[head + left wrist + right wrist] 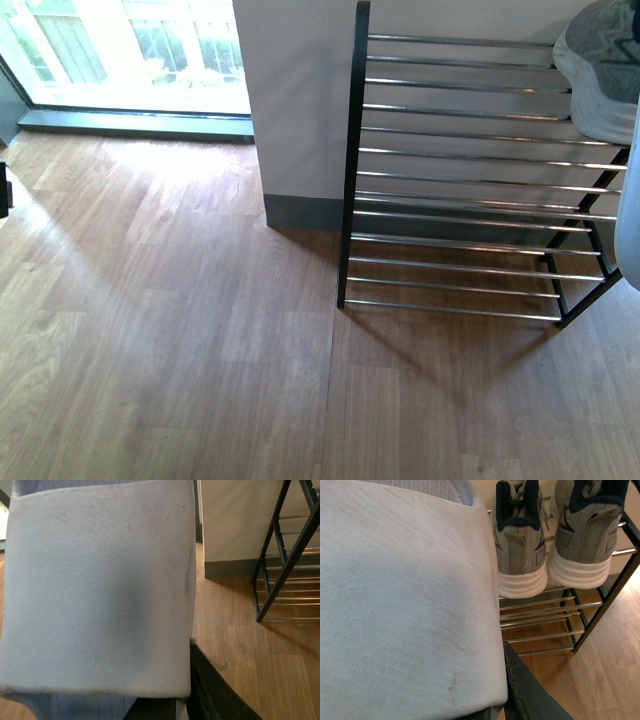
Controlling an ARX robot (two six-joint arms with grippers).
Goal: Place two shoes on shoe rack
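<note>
Right pincer: its white pad filled the wrist view, so I couldn't tell if it was spread or pressed together. Just ahead of it, two other shoes sat on the shoe rack top tier, heels at the tier's edge facing the pincer. Nearer shoe was beside farther shoe, soles about touching.

Left pincer: state likewise unreadable. The rack was well apart from it, with bare wood floor open between and a wall corner close by.
</note>
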